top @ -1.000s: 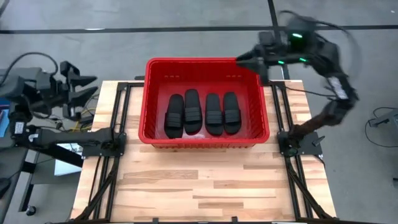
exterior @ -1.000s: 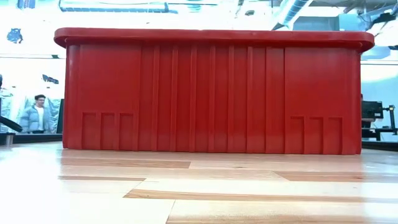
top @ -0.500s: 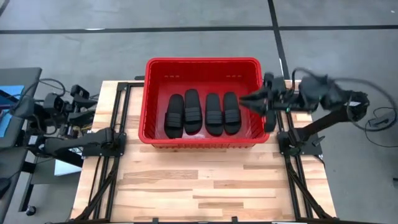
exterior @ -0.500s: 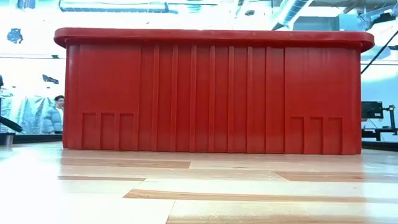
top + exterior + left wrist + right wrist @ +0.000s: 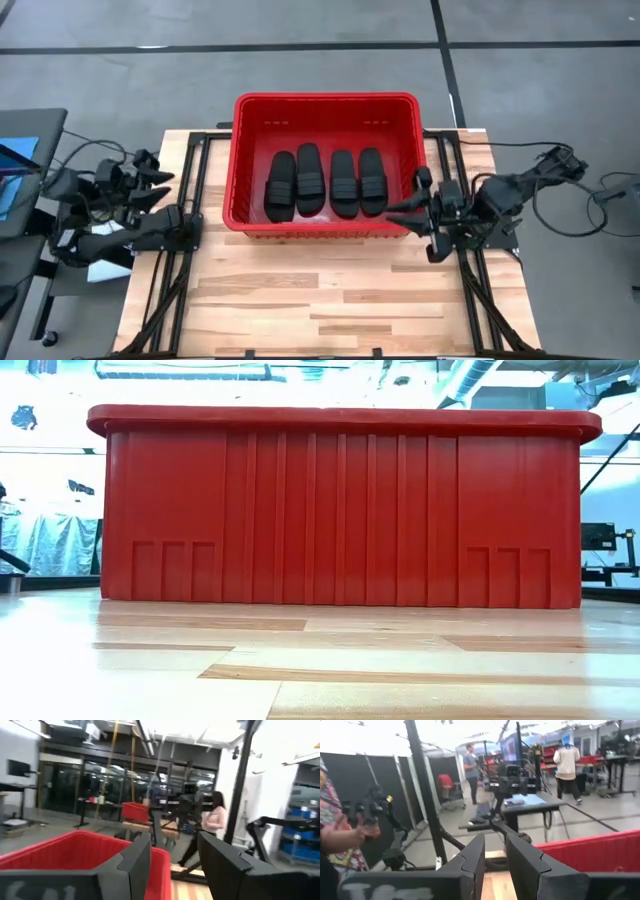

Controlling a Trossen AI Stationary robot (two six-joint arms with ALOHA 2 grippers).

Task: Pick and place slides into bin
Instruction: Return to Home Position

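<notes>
Red bin (image 5: 326, 99) with four slides (image 5: 310, 180)

The bin (image 5: 325, 98) fills the table's (image 5: 330, 300) back half; the front lies free.

Red bin (image 5: 325, 104) on wooden table (image 5: 330, 300)

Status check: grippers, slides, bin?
Left gripper open, empty, at left edge of table. Right gripper open, empty, over bin's front right corner. All four slides lie inside bin. No obstruction seen.
</notes>
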